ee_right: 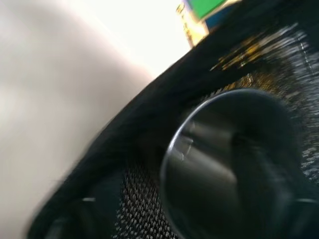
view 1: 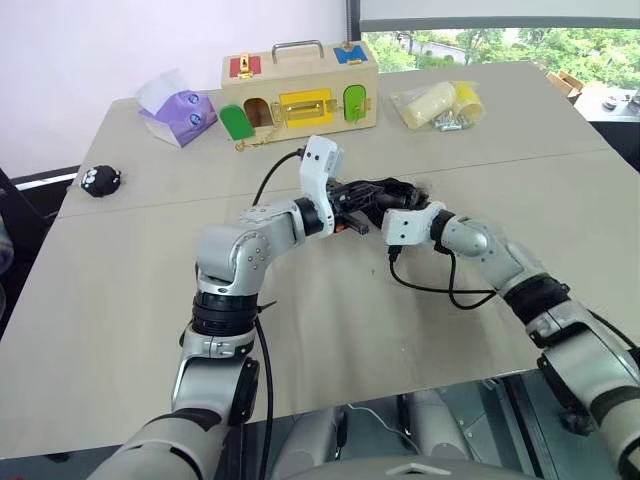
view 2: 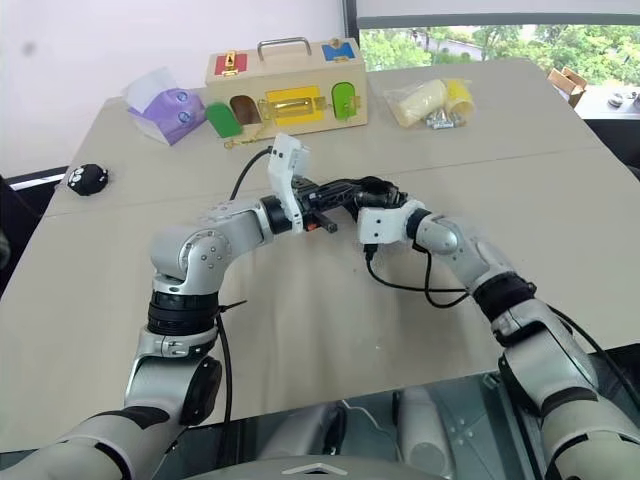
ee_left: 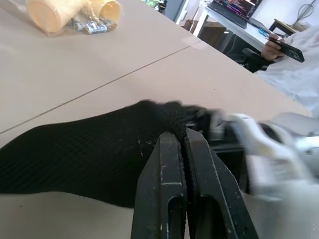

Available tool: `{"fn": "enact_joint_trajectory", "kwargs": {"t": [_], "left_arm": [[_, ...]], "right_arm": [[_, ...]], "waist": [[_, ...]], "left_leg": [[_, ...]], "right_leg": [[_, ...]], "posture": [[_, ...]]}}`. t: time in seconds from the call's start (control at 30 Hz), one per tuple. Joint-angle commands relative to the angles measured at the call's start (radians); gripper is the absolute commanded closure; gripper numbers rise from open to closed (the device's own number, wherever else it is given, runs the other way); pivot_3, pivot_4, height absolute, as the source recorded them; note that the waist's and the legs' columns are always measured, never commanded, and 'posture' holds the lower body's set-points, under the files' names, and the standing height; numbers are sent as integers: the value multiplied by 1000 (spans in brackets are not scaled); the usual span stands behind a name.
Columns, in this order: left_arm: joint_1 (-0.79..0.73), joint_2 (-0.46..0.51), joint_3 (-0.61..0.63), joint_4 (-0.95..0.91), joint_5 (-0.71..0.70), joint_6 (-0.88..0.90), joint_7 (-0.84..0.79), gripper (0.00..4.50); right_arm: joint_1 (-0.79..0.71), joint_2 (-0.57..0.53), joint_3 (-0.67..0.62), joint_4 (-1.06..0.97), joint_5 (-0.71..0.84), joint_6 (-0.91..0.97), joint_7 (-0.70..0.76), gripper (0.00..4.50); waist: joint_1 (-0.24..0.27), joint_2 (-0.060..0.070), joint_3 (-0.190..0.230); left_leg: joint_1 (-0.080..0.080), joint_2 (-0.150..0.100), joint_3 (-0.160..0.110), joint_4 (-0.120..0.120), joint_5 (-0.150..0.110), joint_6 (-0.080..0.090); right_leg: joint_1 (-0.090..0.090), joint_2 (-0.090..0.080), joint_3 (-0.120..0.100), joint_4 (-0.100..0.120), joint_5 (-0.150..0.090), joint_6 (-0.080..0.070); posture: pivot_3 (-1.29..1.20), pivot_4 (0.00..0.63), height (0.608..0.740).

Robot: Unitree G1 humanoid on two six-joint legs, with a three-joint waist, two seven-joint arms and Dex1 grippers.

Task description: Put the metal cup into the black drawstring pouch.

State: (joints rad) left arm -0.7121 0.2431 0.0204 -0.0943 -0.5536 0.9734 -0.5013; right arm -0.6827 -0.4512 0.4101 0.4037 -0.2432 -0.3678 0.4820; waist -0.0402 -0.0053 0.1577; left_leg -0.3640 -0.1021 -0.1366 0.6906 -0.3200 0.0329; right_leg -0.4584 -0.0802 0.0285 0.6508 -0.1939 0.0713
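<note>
Both jaws meet mid-bench: the left gripper pinches the black pouch shut-tight, mouth toward the right gripper. The metal cup sits inside, straight ahead; right jaws' spread unclear.

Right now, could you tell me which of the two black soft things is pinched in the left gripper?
The black drawstring pouch, clamped in the left gripper mid-table; the round fuzzy toy sits untouched near the table's left edge.

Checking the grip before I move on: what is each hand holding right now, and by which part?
The left hand pinches the black drawstring pouch by its fabric edge. Whether the right hand holds the metal cup cannot be told.
</note>
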Motion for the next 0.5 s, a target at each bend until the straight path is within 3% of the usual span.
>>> {"fn": "enact_joint_trajectory", "kwargs": {"t": [0.03, 0.13, 0.27, 0.37, 0.5], "left_arm": [[-27, 12, 30, -19, -6, -33, 4, 4500], [-26, 14, 24, -13, -4, -34, 3, 4500], [-27, 11, 18, -6, -3, -37, 2, 4500], [-25, 9, 19, -7, -5, -37, 2, 4500], [-19, 10, 17, -9, -6, -37, -1, 4500]], "right_arm": [[119, -64, -121, -270, 237, 172, 161, 276], [234, -108, -206, -506, 458, 409, 250, 276], [308, -109, -397, -688, 759, 688, 208, 276], [343, -137, -475, -676, 777, 743, 194, 276], [377, -181, -420, -616, 658, 728, 221, 276]], "waist": [[4, 0, 0], [8, 0, 0], [8, 0, 0], [15, 0, 0], [28, 0, 0]], "left_leg": [[0, 0, 0, 0, 0, 0], [0, -1, -1, 1, 0, 0], [0, 0, -2, 1, 0, 0], [1, 0, -1, 1, 0, 0], [1, 0, -1, 1, 0, 0]], "right_leg": [[0, 0, 0, 0, 0, 0], [1, -1, -1, -1, 0, 0], [2, -2, -1, 0, 0, 0], [2, -4, -1, 1, 0, 0], [2, -4, -1, 1, 0, 0]], "posture": [[0, 150, 710], [0, 150, 710], [0, 150, 710], [0, 150, 710], [0, 150, 710]]}}
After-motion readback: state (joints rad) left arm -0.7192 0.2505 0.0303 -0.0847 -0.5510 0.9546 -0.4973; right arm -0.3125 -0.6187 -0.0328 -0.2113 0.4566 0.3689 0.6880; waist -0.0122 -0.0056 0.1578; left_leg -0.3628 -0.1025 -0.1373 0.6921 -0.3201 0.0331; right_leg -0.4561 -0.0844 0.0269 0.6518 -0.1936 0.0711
